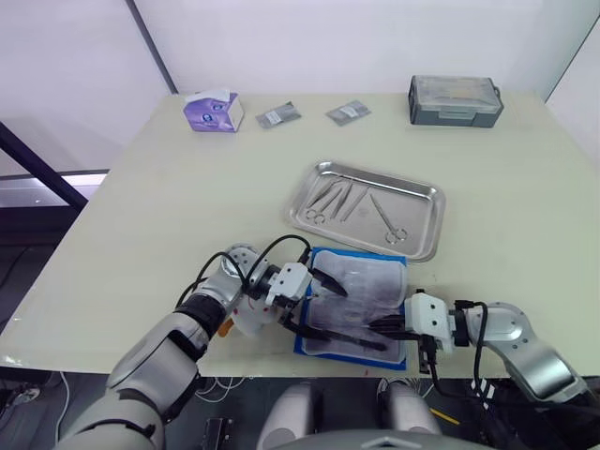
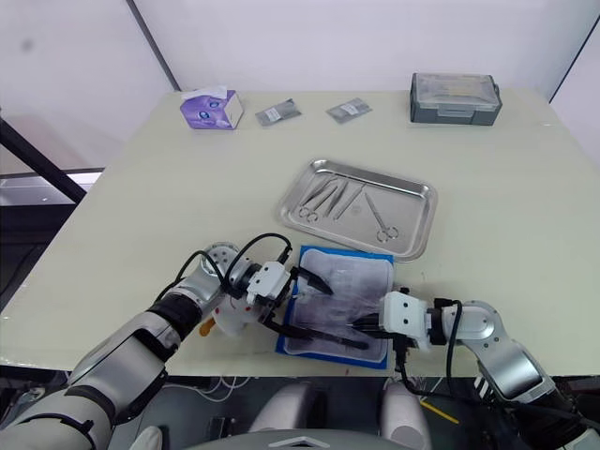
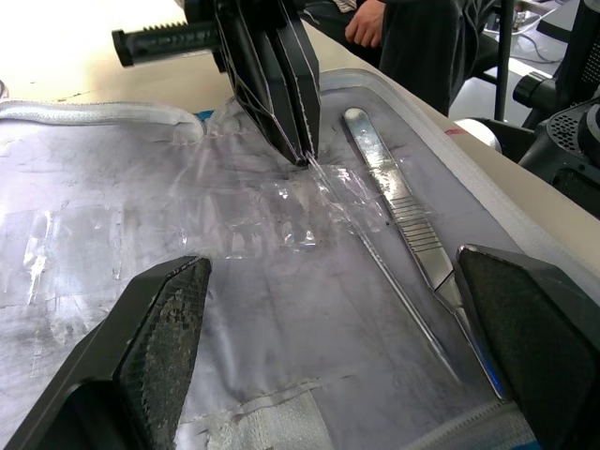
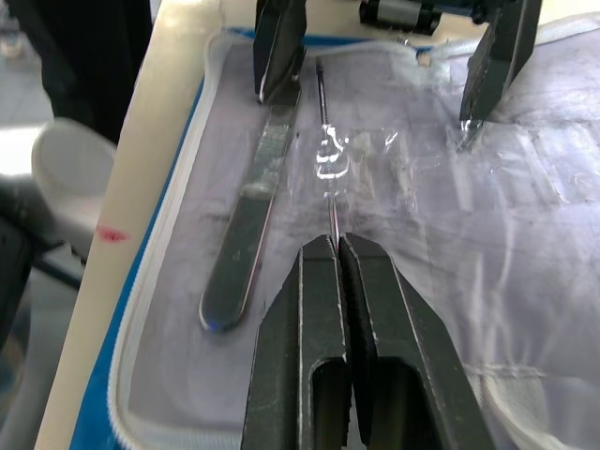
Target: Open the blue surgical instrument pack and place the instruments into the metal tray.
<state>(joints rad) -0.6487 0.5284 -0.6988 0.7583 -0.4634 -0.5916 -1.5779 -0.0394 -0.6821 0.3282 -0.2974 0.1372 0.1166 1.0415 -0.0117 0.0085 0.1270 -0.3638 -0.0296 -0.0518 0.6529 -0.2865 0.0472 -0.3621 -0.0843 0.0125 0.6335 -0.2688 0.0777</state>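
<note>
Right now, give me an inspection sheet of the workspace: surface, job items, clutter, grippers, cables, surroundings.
Surface: pale table, no spills seen.
Job's things: blue surgical instrument pack lies open at the near edge, pale lining up; flat forceps and a thin instrument still on it. Metal tray beyond it holds several instruments.
Clutter: purple tissue box, two small packets, grey lidded box along the far edge.
Grippers: left gripper open over the lining; right gripper shut on the thin instrument.
Cables: black ones looped on both wrists.
Surroundings: white walls; a person stands beside the table.
</note>
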